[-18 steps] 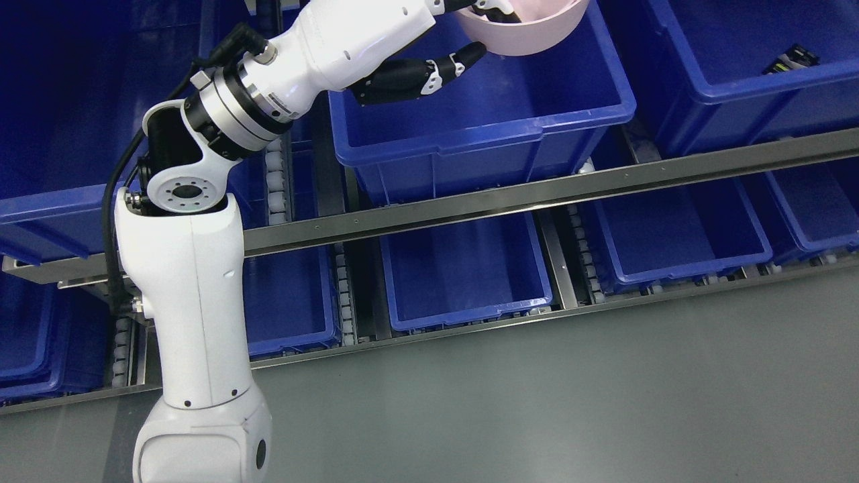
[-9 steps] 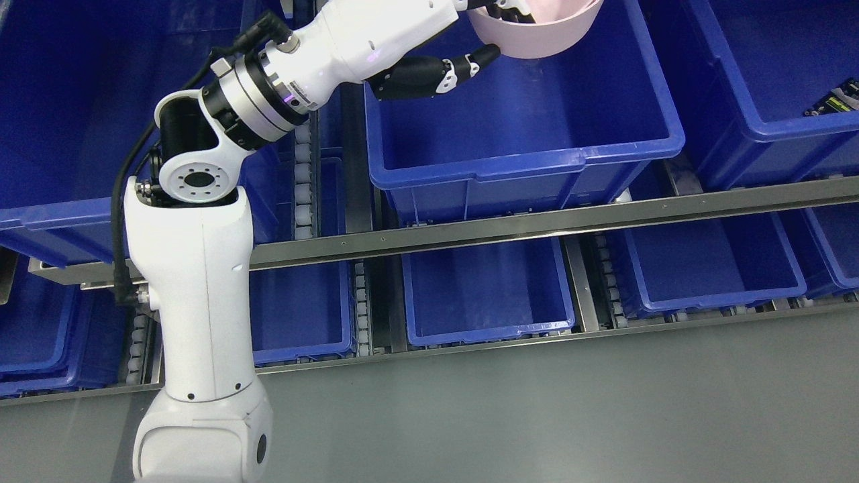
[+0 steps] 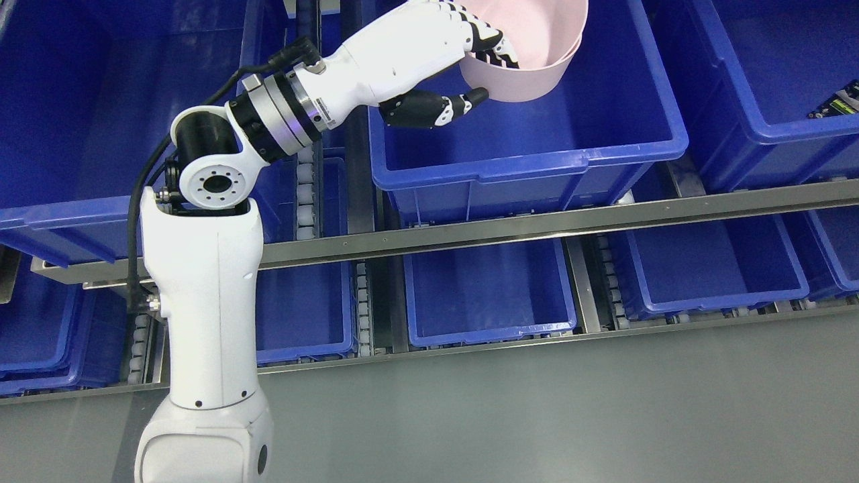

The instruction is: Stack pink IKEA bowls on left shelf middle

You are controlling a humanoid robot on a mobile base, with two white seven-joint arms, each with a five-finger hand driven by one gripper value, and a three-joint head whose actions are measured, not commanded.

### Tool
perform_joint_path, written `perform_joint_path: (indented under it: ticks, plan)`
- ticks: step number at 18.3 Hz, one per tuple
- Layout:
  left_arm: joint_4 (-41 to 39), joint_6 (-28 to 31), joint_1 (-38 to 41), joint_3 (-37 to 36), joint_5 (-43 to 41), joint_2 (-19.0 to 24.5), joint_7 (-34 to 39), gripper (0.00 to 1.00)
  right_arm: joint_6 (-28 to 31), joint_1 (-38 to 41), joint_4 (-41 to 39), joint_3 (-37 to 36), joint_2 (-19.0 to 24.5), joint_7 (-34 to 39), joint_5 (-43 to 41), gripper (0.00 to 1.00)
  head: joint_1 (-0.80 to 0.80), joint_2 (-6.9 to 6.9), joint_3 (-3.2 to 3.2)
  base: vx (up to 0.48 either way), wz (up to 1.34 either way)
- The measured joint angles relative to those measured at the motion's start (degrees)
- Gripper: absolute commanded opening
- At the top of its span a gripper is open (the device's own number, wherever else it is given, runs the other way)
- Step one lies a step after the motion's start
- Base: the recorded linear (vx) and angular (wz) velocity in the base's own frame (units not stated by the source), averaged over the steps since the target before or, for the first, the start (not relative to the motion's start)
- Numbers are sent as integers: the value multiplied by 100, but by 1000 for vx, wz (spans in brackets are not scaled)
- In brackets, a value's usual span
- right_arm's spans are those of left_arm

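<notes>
- Left hand (image 3: 463,60), upper centre of frame, is pinching the pink bowl (image 3: 530,50): fingers (image 3: 493,47) hooked over the near rim into the bowl, thumb (image 3: 446,107) pressed vs the outer wall from below.
- Bowl sits at top edge of frame, partly cut off, tilted w/ its opening toward the hand. It hangs above the interior of the big blue bin (image 3: 537,154) in the upper-middle row; can't tell if its base touches anything.
- A second pink bowl is nested with the held one, its rim showing. Judgement: bowl is being lowered, close to set down.
- Right arm not in shot.
- Risk 1: grip is a rim pinch only, at one side of the bowl. Smooth plastic wall + tilt, so a quick wrist turn could let it rotate out or slip and drop into the bin.
- Risk 2: the forearm (image 3: 376,60) crosses right over the bin's left wall; lowering w/o clearing it could knock the bin on its roller track (image 3: 305,201).
- Risk 3: stack point is in frame but the bowl is partly cut off, so any approach is partly blind; a tilted bowl set onto another would likely jam or sit crooked. Level it first.
- Small dark item w/ label in the far-right bin (image 3: 835,104), well apart, no issue.
</notes>
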Motion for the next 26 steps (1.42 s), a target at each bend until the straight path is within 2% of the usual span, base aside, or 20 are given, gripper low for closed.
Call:
perform_joint_path:
  ticks: [5,7,14,16,17,20,23,25,26]
  plan:
    - [160,25,80,-20,-87,0,288,28,0,-1,0,0,0,0,0,100,0,0,0,0,0]
    - [225,26,96,-25,-108,0,559,34,0,0,0,0,0,0,0,100,0,0,0,0,0]
    - [384,27,119,-23,-141,0,923,68,0,0,0,0,0,0,0,100,0,0,0,0,0]
    - [421,34,124,15,-139,0,1097,81,0,0,0,0,0,0,0,100,0,0,0,0,0]
    - [436,43,126,36,-129,-1,1262,84,0,0,0,0,0,0,0,100,0,0,0,0,0]
    - [500,177,131,84,46,-1,2205,84,0,-1,0,0,0,0,0,100,0,0,0,0,0]
    - [648,564,161,117,923,-1,3565,85,0,0,0,0,0,0,0,100,0,0,0,-9,-22]
    - [746,839,203,81,1765,-1,4476,97,0,-1,0,0,0,0,0,100,0,0,0,-7,-17]
    - [785,1017,246,59,2130,-1,4846,99,1,-1,0,0,0,1,0,100,0,0,0,0,0]
